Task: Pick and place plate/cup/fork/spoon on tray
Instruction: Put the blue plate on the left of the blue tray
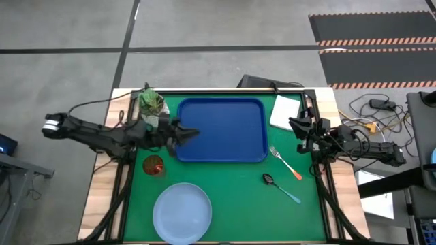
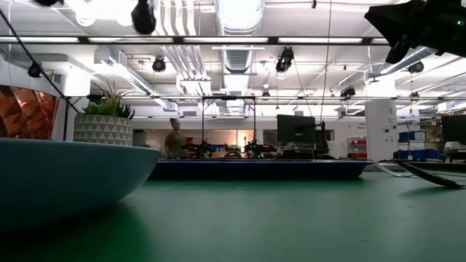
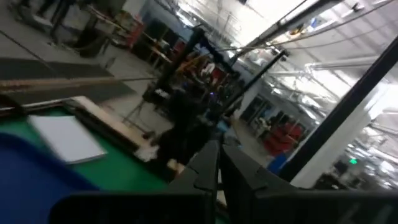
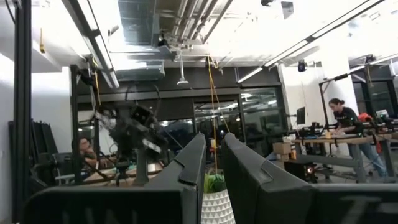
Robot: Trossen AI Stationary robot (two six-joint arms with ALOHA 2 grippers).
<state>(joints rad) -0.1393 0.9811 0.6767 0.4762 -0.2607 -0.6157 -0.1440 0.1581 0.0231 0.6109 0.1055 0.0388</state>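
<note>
The dark blue tray [image 1: 221, 129] lies at the far middle of the green mat. The pale blue plate [image 1: 182, 212] rests flat at the near edge. The red-orange cup [image 1: 154, 165] stands upright to the left of the tray's near left corner. The orange-handled fork [image 1: 286, 162] and the blue-handled spoon [image 1: 281, 187] lie flat on the mat to the right of the tray. My left gripper [image 1: 195, 133] is shut and empty, raised over the tray's left rim. My right gripper [image 1: 294, 125] is shut and empty, raised at the table's right side, beyond the fork.
A white pot with a green plant [image 1: 151, 103] stands at the tray's far left corner, close to my left arm. A white rectangular block [image 1: 286, 111] lies at the far right, next to my right gripper. People show in the room beyond [image 4: 348, 121].
</note>
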